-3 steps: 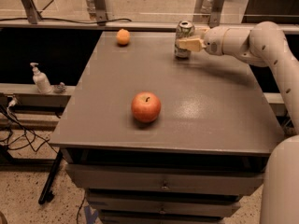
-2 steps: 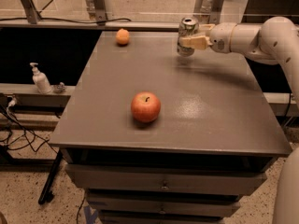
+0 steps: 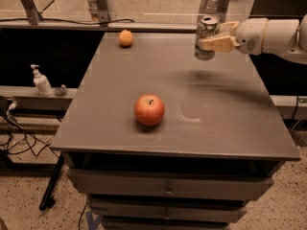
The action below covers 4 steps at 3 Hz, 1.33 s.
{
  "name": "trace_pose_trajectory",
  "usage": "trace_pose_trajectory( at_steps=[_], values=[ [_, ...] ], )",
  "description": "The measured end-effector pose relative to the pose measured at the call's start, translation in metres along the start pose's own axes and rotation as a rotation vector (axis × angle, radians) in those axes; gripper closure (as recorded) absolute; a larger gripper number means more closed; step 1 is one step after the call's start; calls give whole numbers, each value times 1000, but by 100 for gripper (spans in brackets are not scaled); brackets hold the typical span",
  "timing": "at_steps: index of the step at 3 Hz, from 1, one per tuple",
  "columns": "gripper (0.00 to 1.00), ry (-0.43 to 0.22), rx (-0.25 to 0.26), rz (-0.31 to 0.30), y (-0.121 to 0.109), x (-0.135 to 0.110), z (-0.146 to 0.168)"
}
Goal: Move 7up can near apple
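In the camera view, the cream two-finger gripper [image 3: 208, 41] reaches in from the right at the far edge of the grey table [image 3: 225, 128] and pinches the silver-white 7up can [image 3: 206, 28] around its middle. Over the last second the can has drifted right and seems lifted clear, judging by the shadow under it. The red, yellow-patched apple [image 3: 149, 109] sits well apart, nearer the front, so the carry toward it remains. A small orange fruit [image 3: 125, 37] rests far left.
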<state>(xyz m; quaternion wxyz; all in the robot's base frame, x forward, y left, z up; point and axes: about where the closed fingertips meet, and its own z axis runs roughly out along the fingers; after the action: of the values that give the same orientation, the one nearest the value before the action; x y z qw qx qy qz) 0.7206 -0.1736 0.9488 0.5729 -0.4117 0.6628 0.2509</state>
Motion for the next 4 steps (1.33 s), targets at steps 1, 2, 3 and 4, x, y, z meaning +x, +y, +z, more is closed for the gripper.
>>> trace_pose_trajectory(
  at_steps=[1,2,3,4],
  values=[
    [100,21,-22,1,33,0,-25],
    [100,14,-58,9,72,5,-30],
    [100,22,-77,21,81,12,-25],
    [100,19,-91,29,71,13,-18]
  ],
)
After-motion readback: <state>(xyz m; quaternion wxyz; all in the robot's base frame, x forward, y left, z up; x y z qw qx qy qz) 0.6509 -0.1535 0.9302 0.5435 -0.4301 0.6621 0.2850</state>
